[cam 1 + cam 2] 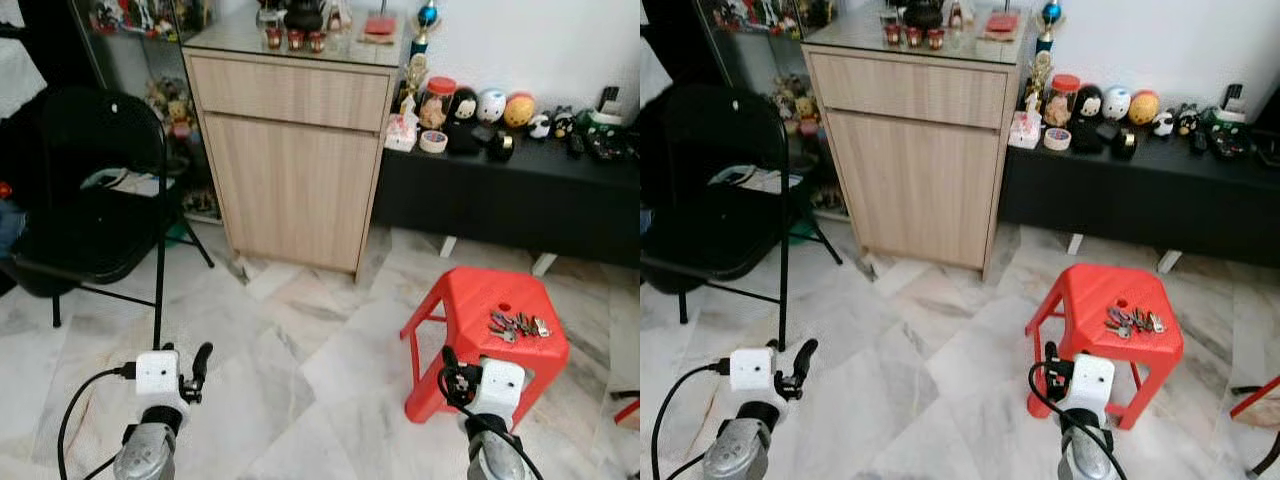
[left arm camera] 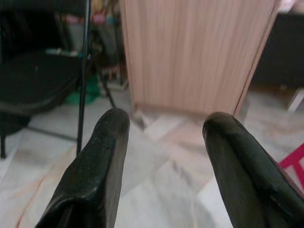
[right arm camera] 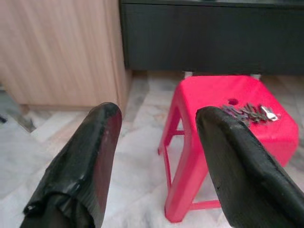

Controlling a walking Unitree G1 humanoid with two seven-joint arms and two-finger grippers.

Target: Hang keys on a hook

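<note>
Keys (image 1: 518, 325) are lying on the red plastic stool (image 1: 470, 300); right gripper (image 3: 159, 123) is hovering just short of the stool, jaws wide, empty; left gripper (image 2: 166, 128) likewise gaping, farther off.

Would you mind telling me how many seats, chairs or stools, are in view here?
2: a black folding chair on the robot's left beside the wooden cabinet, and a red plastic stool on its right, with the keys lying on top.

Even, soft indoor light; head views sharp. Faint glare on glass cabinet top (image 1: 300, 45). Folding chair (image 1: 90, 190) corner dim. Wrist views: near fingers (image 2: 102, 161) blurred, background softer.
</note>
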